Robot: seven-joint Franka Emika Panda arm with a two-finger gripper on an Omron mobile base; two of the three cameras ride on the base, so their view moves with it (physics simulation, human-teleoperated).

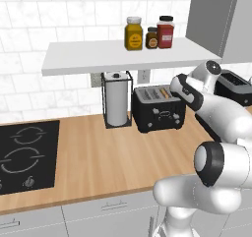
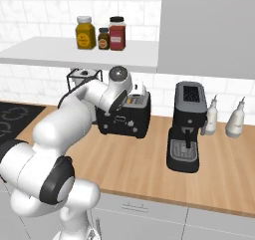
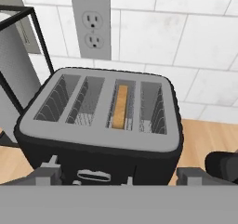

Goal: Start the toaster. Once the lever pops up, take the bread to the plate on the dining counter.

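Observation:
The black toaster [image 1: 157, 110] [image 2: 124, 119] [image 3: 102, 121] stands on the wall counter against the tiled wall. The bread [image 3: 121, 107] sits down in the third slot from the left in the hand view, showing only its tan top edge. My gripper [image 3: 123, 175] hovers above the toaster's front face. It is open, its fingertips [image 3: 49, 172] spread wide to either side, with nothing between them. In the left base view my white arm reaches over the toaster from the right. The plate and the dining counter are out of view.
A paper towel holder [image 1: 117, 105] stands just left of the toaster. A cooktop [image 1: 27, 155] lies further left. A black coffee machine [image 2: 187, 127] and two pale bottles [image 2: 234, 117] stand to the right. A shelf [image 1: 98, 56] with jars hangs overhead.

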